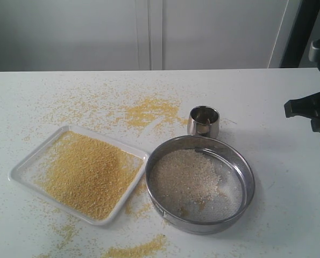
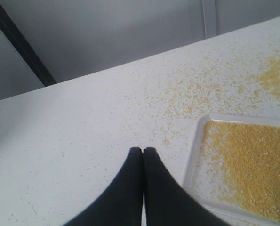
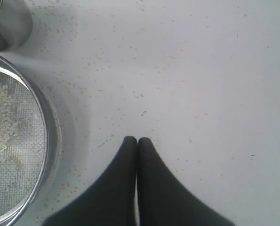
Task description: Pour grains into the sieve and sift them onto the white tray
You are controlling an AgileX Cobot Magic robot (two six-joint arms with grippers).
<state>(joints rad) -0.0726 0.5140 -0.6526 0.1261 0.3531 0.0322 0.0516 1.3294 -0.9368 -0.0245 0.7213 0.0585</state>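
The round steel sieve (image 1: 244, 166) rests on the table at centre right, with whitish rice-like grains (image 1: 184, 180) lying on its mesh. Left of it, the white tray (image 1: 25, 164) carries a wide layer of fine yellow grains (image 1: 87, 174). My right gripper (image 3: 137, 140) is shut and empty above bare table, with the sieve rim (image 3: 51, 136) off to one side. In the exterior view the right arm (image 1: 310, 107) sits at the right edge. My left gripper (image 2: 143, 150) is shut and empty, high above the table and well away from the tray (image 2: 196, 155); it lies outside the exterior view.
A small shiny steel cup (image 1: 204, 121) stands empty just behind the sieve. Yellow grains are scattered over the table (image 1: 149, 110) behind the tray and along the front edge (image 1: 135, 250). A grey wall rises behind the table.
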